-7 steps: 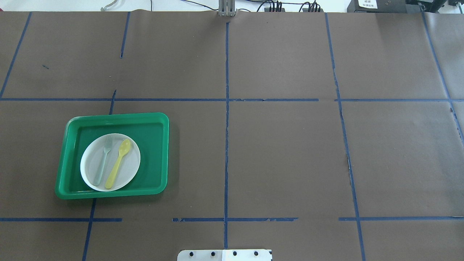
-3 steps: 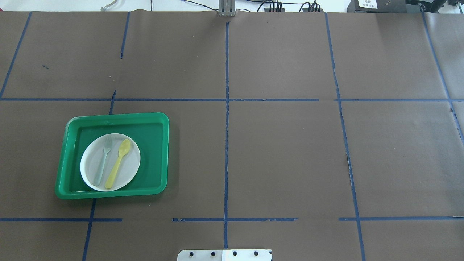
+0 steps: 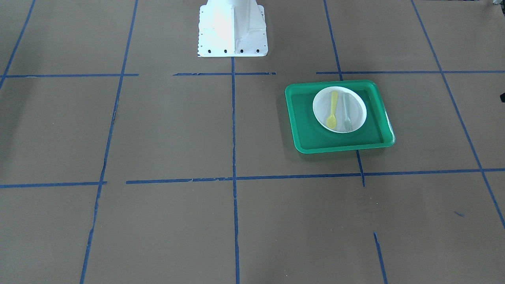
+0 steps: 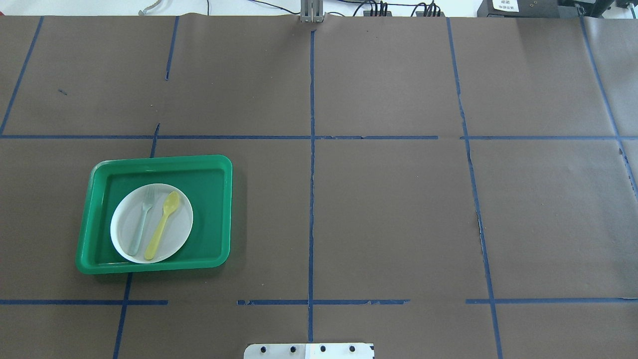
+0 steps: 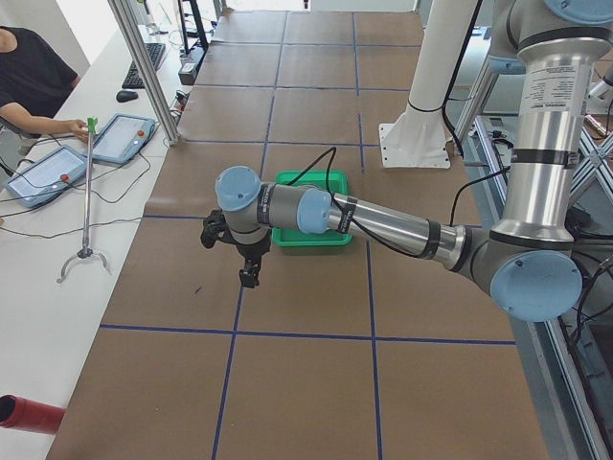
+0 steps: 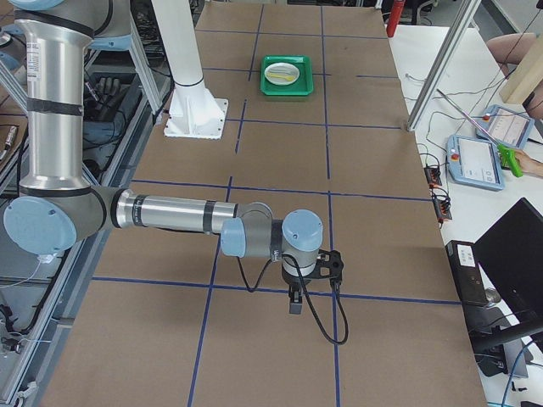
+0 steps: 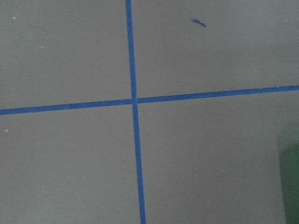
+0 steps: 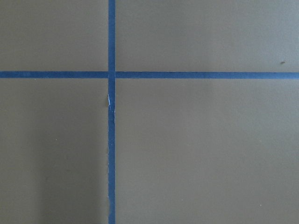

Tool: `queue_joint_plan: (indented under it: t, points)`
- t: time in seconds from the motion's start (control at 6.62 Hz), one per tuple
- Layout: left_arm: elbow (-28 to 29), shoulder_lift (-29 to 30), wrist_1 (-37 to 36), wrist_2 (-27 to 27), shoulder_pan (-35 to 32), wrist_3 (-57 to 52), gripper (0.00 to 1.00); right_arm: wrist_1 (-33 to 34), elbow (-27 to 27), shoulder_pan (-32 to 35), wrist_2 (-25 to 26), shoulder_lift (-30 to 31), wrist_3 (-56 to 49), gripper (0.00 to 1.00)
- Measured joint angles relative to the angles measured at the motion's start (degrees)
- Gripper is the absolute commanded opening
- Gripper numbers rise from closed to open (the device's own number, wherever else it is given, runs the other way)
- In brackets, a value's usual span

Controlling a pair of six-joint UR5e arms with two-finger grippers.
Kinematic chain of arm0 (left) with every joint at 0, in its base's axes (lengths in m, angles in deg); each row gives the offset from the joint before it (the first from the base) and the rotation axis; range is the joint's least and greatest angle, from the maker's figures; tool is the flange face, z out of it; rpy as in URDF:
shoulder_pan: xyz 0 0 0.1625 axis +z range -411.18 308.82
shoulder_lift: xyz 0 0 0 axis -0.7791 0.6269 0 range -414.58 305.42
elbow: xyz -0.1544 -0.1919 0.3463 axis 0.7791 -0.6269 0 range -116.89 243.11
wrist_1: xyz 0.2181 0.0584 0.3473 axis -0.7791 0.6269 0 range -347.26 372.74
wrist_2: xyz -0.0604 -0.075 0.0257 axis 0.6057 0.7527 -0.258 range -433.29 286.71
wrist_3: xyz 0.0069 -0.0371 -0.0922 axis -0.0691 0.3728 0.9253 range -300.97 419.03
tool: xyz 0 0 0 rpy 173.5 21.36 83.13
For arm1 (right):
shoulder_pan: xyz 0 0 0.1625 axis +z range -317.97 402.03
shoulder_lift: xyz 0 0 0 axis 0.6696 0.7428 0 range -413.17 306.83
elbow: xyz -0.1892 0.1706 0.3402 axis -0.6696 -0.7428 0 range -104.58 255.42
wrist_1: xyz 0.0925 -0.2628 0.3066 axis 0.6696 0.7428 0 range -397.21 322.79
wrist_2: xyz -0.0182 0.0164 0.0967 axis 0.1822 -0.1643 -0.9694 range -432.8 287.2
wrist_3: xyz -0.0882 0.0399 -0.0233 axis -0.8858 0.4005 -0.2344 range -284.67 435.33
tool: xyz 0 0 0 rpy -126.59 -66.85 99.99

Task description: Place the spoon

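**Work surface.** The table (image 4: 389, 209) is covered with brown paper and divided into rectangles by blue tape lines (image 4: 311, 199), torn or broken in places. The white base mount (image 3: 232, 29) stands at the robot's edge of the table. A green tray (image 4: 212, 209) lies on the robot's left half, over a tape line.

**Task object.** Inside the tray sits a white plate (image 4: 179, 227). The spoon (image 4: 162, 224), pale yellow, lies on this plate, its bowl pointing away from the robot. A translucent grey fork (image 4: 142, 222) lies just beside it, nearly parallel, on the side farther from the table's centre. Nothing grips either utensil.

**Arms.** The left gripper (image 5: 249, 280) hangs above the paper beside the tray, pointing down. The right gripper (image 6: 294, 305) hangs over the opposite end of the table, well apart from the tray. Both show only in the side views, so I cannot tell how wide their fingers stand. Each wrist camera shows bare paper and a tape crossing; a blurred green patch (image 7: 289, 182) shows at the right edge of the left wrist view.

**Room.** A white bench runs along the operators' side, carrying tablets (image 5: 120, 137) and cables. A seated person in black (image 5: 29, 77) rests a hand by one tablet. Aluminium posts (image 5: 144, 67) rise at the table's edge.
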Motion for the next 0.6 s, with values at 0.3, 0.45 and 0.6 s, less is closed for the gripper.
queue_joint_plan:
  t: [0.3,0.45,0.6]
  points:
    - [-0.60,2.19,14.61,-3.15,11.96,21.25,0.98,0.00,0.00,0.00,0.02,0.00,-0.02,1.00]
    - [-0.88,2.57,19.02,-7.36,18.88,30.15,0.82,0.00,0.00,0.00,0.02,0.00,-0.06,1.00]
    - [-1.11,3.10,20.72,-11.69,25.61,36.48,0.78,0.00,0.00,0.00,0.02,0.00,-0.08,1.00]
